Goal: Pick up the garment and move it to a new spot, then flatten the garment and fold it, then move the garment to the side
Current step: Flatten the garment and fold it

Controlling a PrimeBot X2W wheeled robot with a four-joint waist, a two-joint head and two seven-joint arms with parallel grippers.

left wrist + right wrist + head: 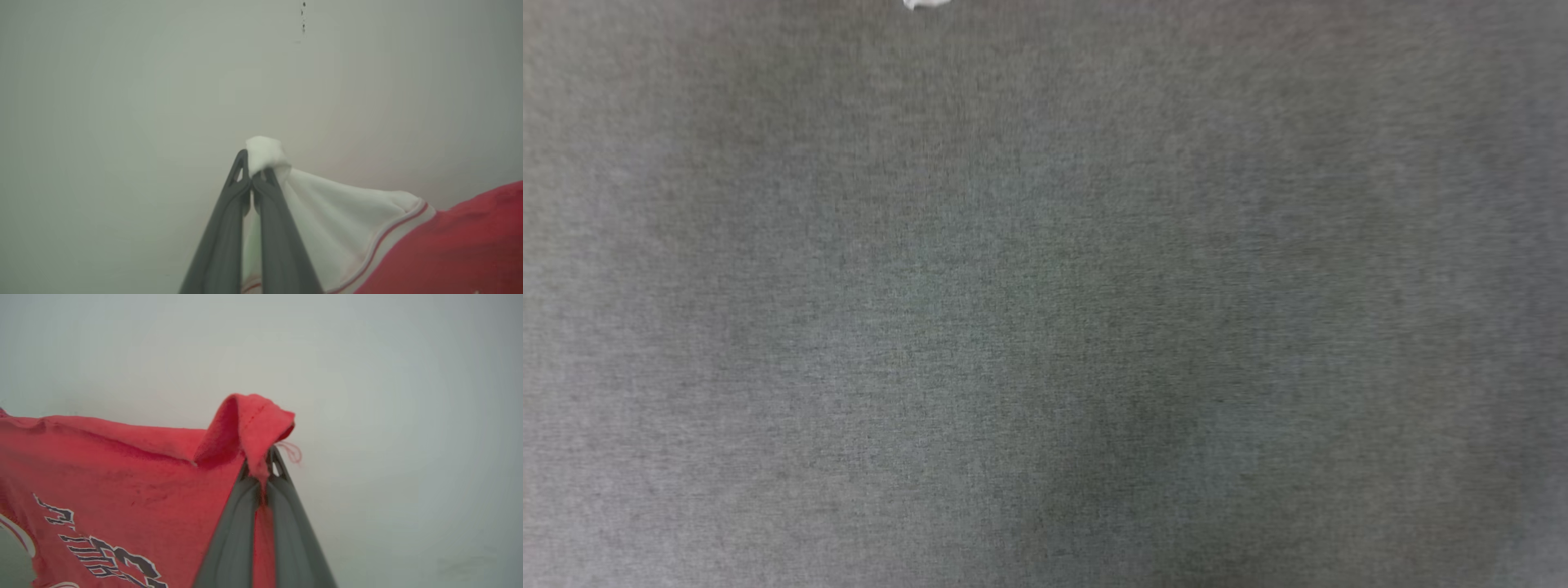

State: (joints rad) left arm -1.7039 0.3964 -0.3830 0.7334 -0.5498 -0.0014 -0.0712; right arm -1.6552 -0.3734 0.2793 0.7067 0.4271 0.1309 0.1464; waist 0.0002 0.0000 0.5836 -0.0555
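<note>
Soft, even light; backgrounds hazy, edges dimmed.

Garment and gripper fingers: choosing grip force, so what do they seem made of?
Garment: soft matte knit, likely cotton jersey; it bunches, with a loose thread at the pinched corner. Fingers: dark grey, matte, probably moulded plastic; smooth, cut-outs near tips.

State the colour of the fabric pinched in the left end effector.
White, the sleeve of the jersey; the left wrist view shows it best.

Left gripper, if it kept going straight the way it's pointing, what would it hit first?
Past the white sleeve tuft of the garment pinched in the left gripper, a plain pale surface lies ahead; how far off is unclear.
</note>
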